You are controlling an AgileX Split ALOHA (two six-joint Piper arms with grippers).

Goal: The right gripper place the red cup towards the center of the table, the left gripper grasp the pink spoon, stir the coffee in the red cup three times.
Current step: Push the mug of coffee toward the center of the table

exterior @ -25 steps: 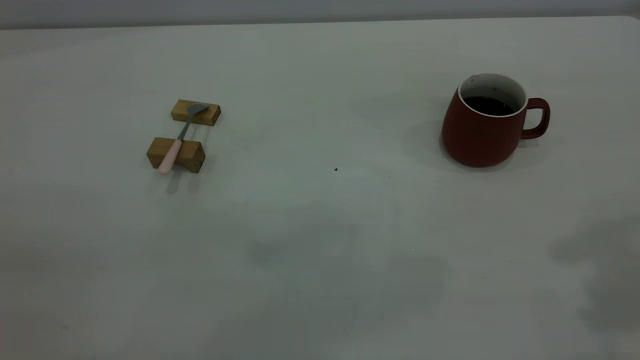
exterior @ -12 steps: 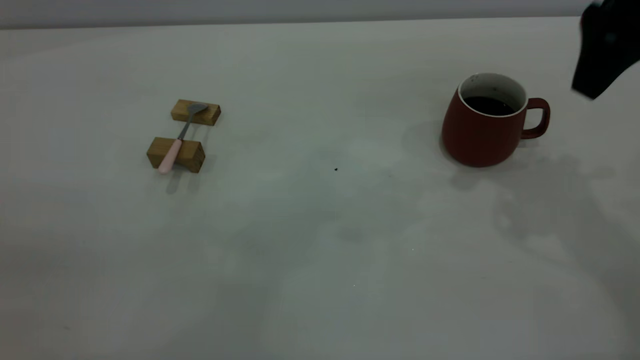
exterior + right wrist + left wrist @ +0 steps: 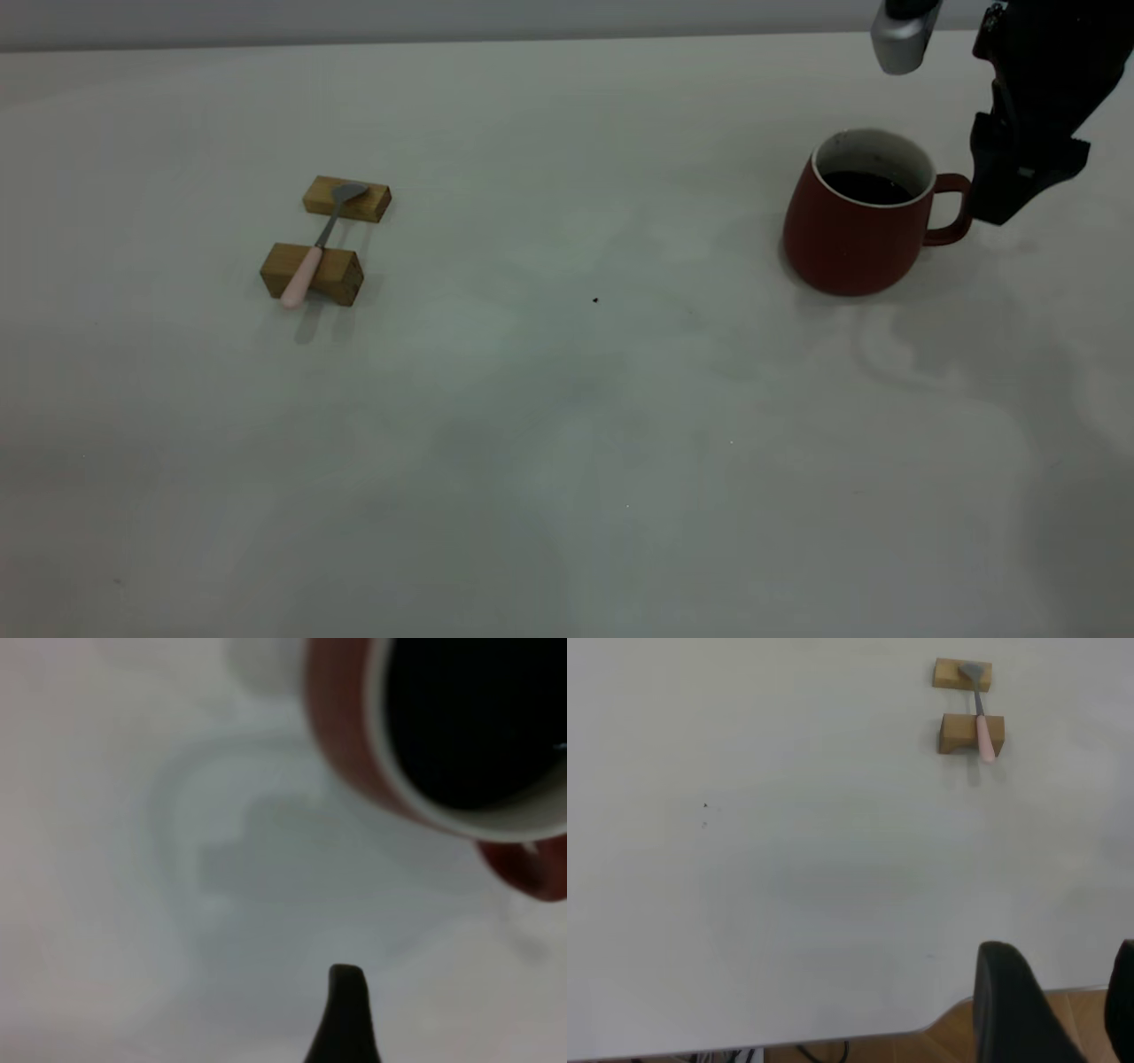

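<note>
Right gripper [image 3: 1005, 208] fingers: open, exact spread can't be told; tips just beside red cup [image 3: 855, 226] handle, apart. Straddle the loop squarely before closing; coffee [image 3: 864, 186] rides high, so slide gently.

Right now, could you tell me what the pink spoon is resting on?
The pink spoon bridges two wooden blocks: handle on the nearer, bowl on the farther. The table beneath them is visible.

Red cup [image 3: 855, 235] is sitting upright at table's [image 3: 567, 425] right side, handle pointing right, dark coffee [image 3: 866, 186] inside. Pink spoon [image 3: 314, 248] is lying far left, bridging two wooden blocks [image 3: 312, 273].
</note>
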